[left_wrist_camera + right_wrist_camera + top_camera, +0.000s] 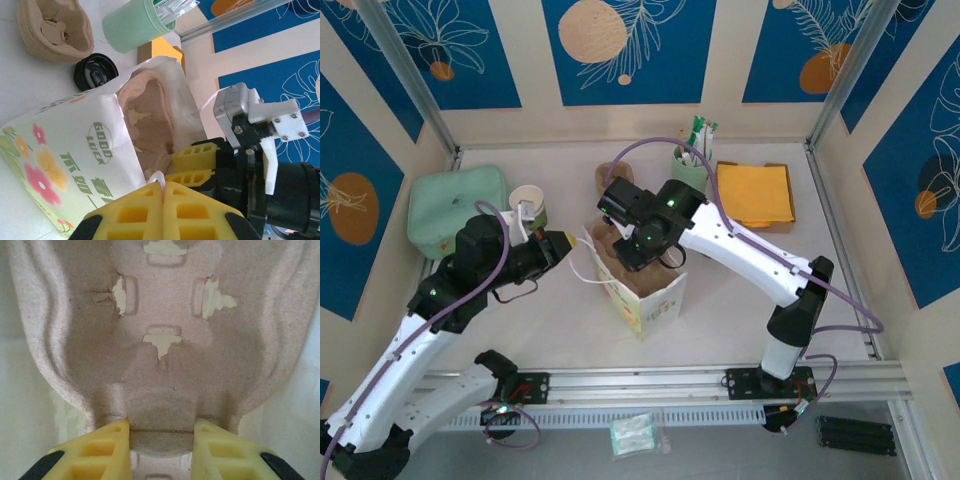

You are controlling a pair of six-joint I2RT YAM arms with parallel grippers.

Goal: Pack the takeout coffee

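Observation:
A white paper bag [655, 300] printed with flowers stands open mid-table. My left gripper [572, 240] is shut on the bag's thin white handle [158, 176], its yellow pads pressed together [164, 184]. The right gripper [642, 252] reaches down into the bag's mouth and is shut on the narrow middle of a brown pulp cup carrier [165, 315] that sits inside. From the left wrist, the carrier [150, 115] and the right gripper [196, 164] show inside the bag [65, 150]. The takeout coffee stands at the left.
The coffee's lidless green-and-white cup [528, 200] stands by a pale green soft case at the left. A loose black lid [95, 71], a second pulp carrier [52, 27] and a green holder of packets [690, 165] sit behind the bag. Orange napkins [755, 192] lie at the back right.

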